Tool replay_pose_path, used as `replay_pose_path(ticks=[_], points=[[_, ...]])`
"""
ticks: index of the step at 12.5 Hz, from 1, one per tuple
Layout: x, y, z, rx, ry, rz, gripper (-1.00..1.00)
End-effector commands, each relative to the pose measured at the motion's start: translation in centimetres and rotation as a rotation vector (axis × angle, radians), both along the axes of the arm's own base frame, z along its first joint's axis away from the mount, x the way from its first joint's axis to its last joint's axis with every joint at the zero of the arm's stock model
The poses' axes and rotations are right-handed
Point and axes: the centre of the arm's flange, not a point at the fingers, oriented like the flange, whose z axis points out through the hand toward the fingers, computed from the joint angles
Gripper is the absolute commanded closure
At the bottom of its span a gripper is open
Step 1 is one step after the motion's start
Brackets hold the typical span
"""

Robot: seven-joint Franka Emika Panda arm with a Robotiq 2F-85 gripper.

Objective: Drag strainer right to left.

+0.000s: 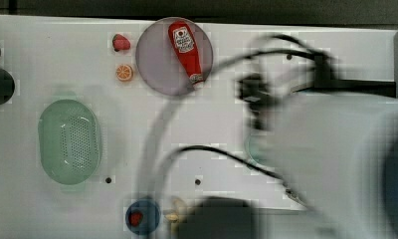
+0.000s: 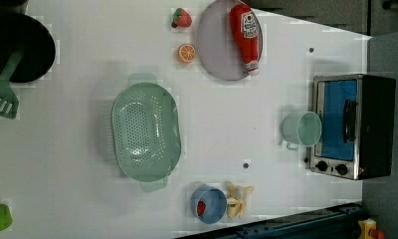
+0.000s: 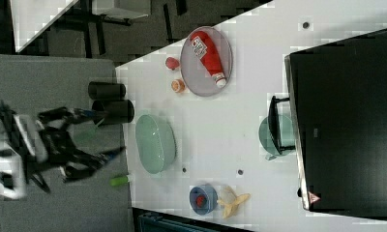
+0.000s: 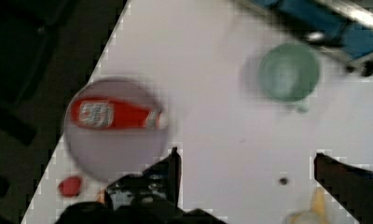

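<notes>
One hand (image 4: 245, 163), fingers spread wide, empty, over table; left view alone shows strainer's (image 2: 146, 131) end tabs clearly.

strainer (image 2: 146, 132) left view's centre-left | ketchup bottle (image 2: 245, 36) on plate (image 2: 216, 55) | mug (image 2: 301, 129) beside oven (image 2: 353, 127)

one pale green plastic strainer (image 2: 146, 131) | one round grey plate (image 2: 222, 42) — one red ketchup bottle (image 2: 246, 35) | one green mug (image 2: 302, 129) | one blue bowl (image 2: 209, 203) | one peeled banana (image 2: 238, 200) | one toy strawberry (image 2: 181, 18) — one orange half (image 2: 186, 53)
</notes>
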Motion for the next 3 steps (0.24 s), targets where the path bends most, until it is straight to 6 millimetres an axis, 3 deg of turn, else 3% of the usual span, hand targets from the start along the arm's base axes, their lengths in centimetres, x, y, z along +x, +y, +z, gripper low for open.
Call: replay_pose_path(ticks=[1,3], points=[[0.64,1.77,-3.53,0.000,0.109,0.149,-1.00],[0.48,0.98,-3.56,0.005,0.107,0.144,-1.00]])
